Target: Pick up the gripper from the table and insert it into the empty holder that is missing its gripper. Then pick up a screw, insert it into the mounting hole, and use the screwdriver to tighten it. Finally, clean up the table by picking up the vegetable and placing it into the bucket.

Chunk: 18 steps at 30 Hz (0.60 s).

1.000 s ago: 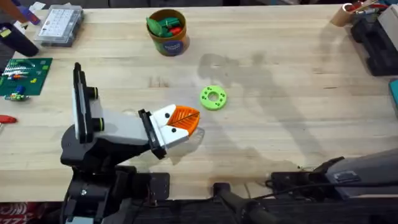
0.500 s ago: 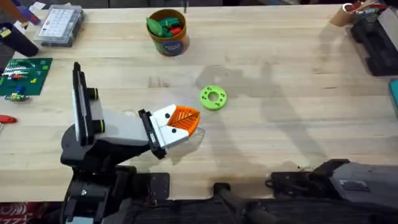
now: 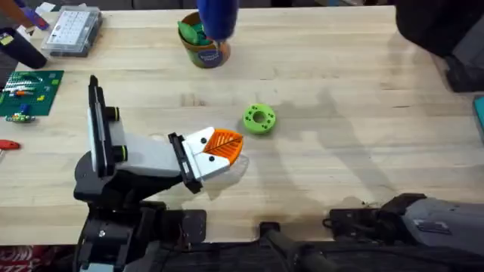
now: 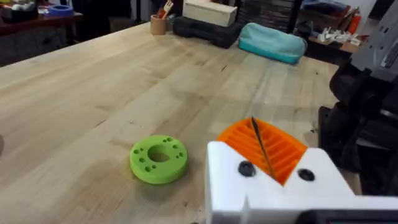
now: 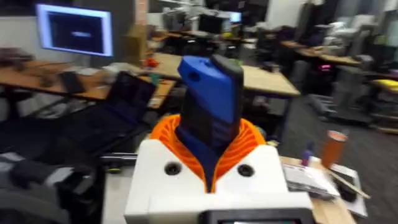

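Right wrist view: my right gripper is clamped on the screwdriver, whose blue body stands up between the orange ribbed pads, with the room's desks and monitors behind it. From overhead, the screwdriver appears as a blurred blue shape over the far middle of the table, overlapping the bucket, which stands at the far edge with green pieces inside. In the left wrist view, my left gripper has its orange pads pressed together with nothing between them. Overhead, the left gripper lies low over the table's near left. A green disc, ringed with small holes, rests on the wood just beyond the left gripper, apart from it. A clear parts box sits at the far left corner.
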Motion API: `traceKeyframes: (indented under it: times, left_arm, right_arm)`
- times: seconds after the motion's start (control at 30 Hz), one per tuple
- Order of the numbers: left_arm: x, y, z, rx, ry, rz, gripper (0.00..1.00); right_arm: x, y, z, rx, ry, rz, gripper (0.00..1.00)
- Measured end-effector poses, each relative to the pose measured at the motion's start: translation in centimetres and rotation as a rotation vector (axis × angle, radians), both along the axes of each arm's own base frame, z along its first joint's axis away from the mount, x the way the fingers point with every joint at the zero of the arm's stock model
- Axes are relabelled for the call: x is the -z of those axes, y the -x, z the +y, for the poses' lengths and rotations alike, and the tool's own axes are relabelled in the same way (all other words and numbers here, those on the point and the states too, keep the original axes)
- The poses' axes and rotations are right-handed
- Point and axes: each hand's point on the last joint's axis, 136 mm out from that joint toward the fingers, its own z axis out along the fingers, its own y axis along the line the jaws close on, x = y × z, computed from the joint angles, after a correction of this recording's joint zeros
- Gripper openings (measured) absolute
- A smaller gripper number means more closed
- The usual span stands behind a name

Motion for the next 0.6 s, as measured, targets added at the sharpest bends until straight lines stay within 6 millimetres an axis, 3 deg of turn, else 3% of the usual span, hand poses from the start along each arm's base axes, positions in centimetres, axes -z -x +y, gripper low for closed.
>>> traceKeyframes:
  times: [0.37, 0.6]
  left_arm:
    - [0.0, 0.0, 0.0, 0.000, 0.000, 0.000, 0.004]
    - [0.0, 0.0, 0.0, 0.000, 0.000, 0.000, 0.004]
  right_arm:
    - [0.5, 4.0, 1.6, -0.176, 0.053, 0.056, 0.020]
    - [0.7, 5.1, 2.2, -0.220, 0.063, 0.060, 0.020]
